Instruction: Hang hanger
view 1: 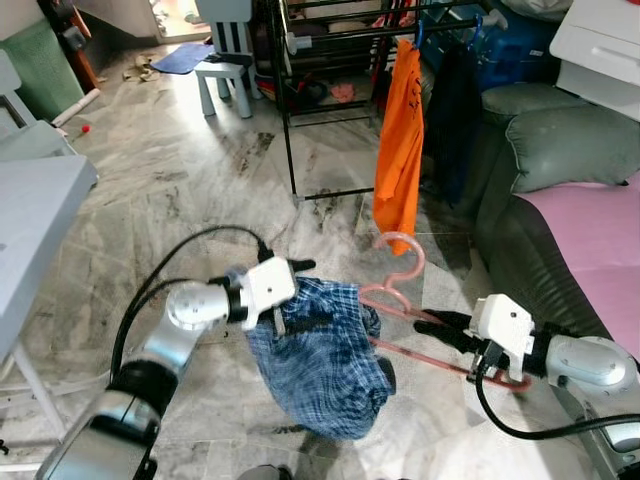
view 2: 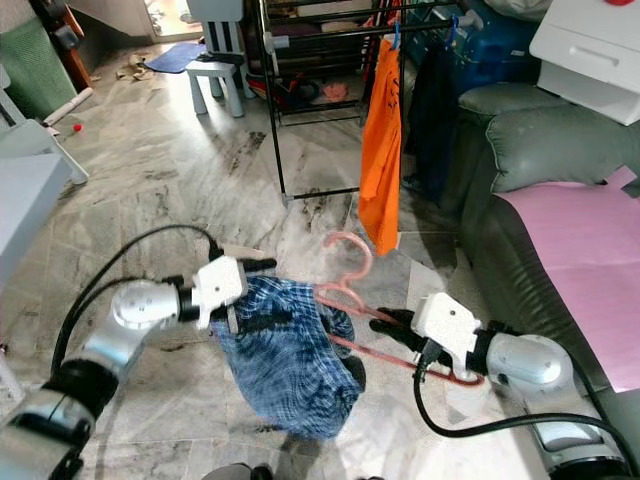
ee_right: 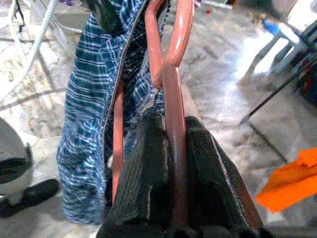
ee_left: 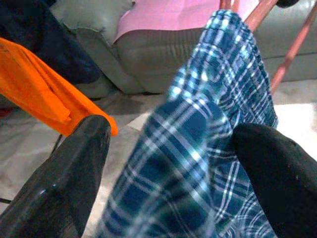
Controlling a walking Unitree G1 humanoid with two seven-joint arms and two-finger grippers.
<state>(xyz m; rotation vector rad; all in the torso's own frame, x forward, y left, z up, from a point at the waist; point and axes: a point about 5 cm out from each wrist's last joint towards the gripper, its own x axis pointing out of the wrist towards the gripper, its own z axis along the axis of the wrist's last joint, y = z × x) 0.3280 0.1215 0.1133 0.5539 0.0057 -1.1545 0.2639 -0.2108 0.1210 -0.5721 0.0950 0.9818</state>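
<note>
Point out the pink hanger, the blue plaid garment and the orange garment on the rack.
pink hanger [view 1: 403, 262]: left eye view, on its hook curve.
blue plaid garment [view 1: 325, 370]: left eye view, on the middle of the cloth.
orange garment [view 1: 400, 140]: left eye view, on its upper body.

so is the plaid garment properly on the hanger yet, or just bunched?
Bunched. The blue plaid garment hangs crumpled off one end of the pink hanger, between the left claw and the right claw, which clamps the hanger.
</note>
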